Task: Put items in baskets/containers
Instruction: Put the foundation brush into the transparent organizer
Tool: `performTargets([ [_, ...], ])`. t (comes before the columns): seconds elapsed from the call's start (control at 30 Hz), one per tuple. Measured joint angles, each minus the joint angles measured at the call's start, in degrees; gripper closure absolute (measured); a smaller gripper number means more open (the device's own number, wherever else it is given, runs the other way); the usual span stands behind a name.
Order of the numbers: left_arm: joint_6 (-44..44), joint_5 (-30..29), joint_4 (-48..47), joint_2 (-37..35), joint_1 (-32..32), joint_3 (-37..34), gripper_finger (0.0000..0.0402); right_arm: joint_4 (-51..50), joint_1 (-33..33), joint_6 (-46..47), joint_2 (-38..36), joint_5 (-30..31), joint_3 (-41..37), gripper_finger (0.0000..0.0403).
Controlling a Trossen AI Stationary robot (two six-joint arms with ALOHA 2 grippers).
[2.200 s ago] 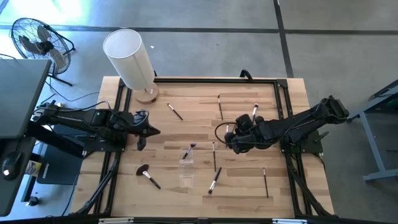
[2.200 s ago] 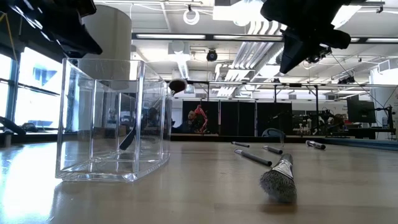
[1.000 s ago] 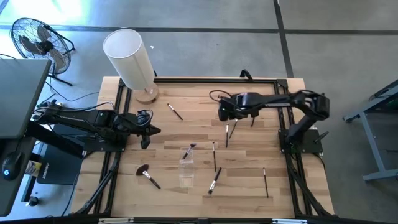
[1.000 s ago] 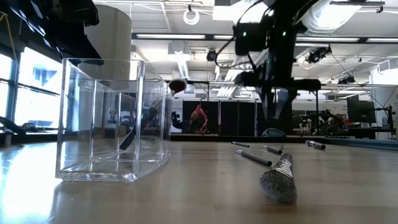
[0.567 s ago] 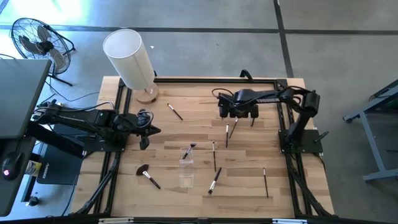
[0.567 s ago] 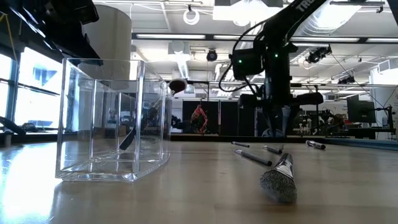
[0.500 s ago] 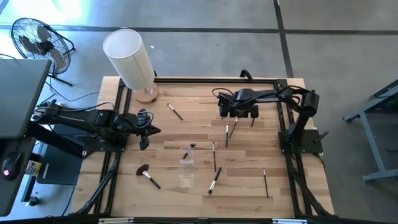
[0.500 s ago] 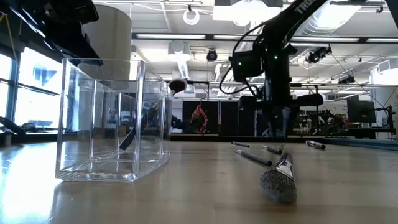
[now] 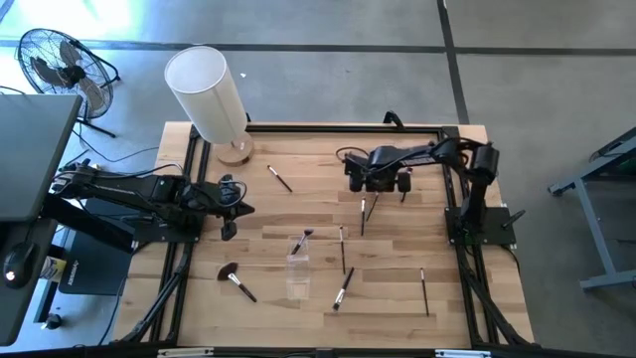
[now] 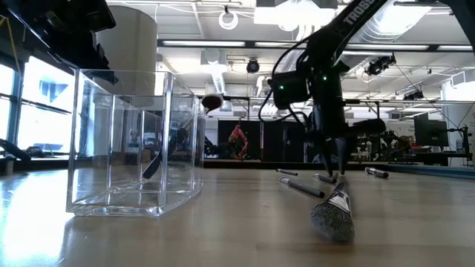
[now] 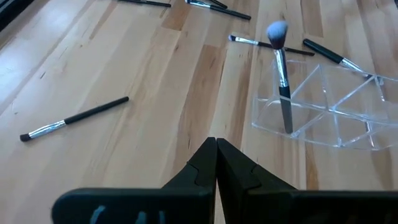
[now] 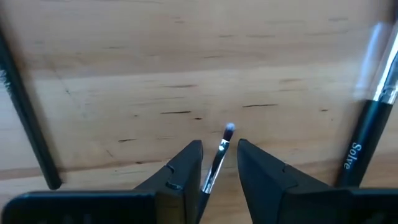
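Note:
Thin dark makeup brushes lie scattered on the wooden table. One thin brush (image 12: 217,158) (image 9: 363,216) lies between the fingers of my right gripper (image 12: 217,155) (image 9: 367,193). That gripper points down at the brush's bristle end, open, with a finger on either side and a small gap left on each. The clear cup (image 9: 297,269) (image 11: 323,109) stands near the middle, with one brush (image 11: 281,74) leaning in it. A fluffy-headed brush (image 9: 235,278) lies at the near left. My left gripper (image 11: 216,148) (image 9: 230,213) is shut and hovers over the left side.
A tall white cylinder (image 9: 207,91) on a wooden base stands at the far left corner. Other brushes lie at the far side (image 9: 279,178) (image 9: 351,171) and the near side (image 9: 343,288) (image 9: 424,291). Two dark handles (image 12: 25,118) (image 12: 367,124) flank my right gripper.
My right gripper has come down toward the table, from well above it to just over the thin brush at the far middle. The arm has swung toward the far side. The brushes and the cup have not moved.

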Motion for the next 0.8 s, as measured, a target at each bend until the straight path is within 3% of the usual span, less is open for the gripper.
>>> performTargets([
  [0.07,0.0,0.8,-0.1,0.0,0.0,0.0,0.0402,0.9,0.7,-2.7,0.1,2.3,-0.1,0.0321],
  [0.23,-0.2,1.1,-0.1,0.0,0.0,0.0,0.0401,4.6,2.0,-19.3,0.1,2.2,-0.2,0.0386],
  [0.4,-0.3,1.1,0.6,0.0,0.0,0.0,0.0402,4.6,4.5,-30.9,0.2,0.8,-0.2,0.0397],
  [0.6,-0.4,1.1,1.0,0.0,0.0,0.0,0.0402,4.4,9.2,-30.5,-1.1,0.6,-0.3,0.0401],
  [0.7,-0.7,1.1,0.9,0.0,0.0,0.0,0.0401,3.9,13.0,-28.5,-3.8,-3.9,-0.5,0.0403],
  [0.8,-2.8,1.1,1.1,0.0,0.0,0.0,0.0401,3.3,16.6,-26.8,-7.4,-2.1,-0.5,0.0402],
])
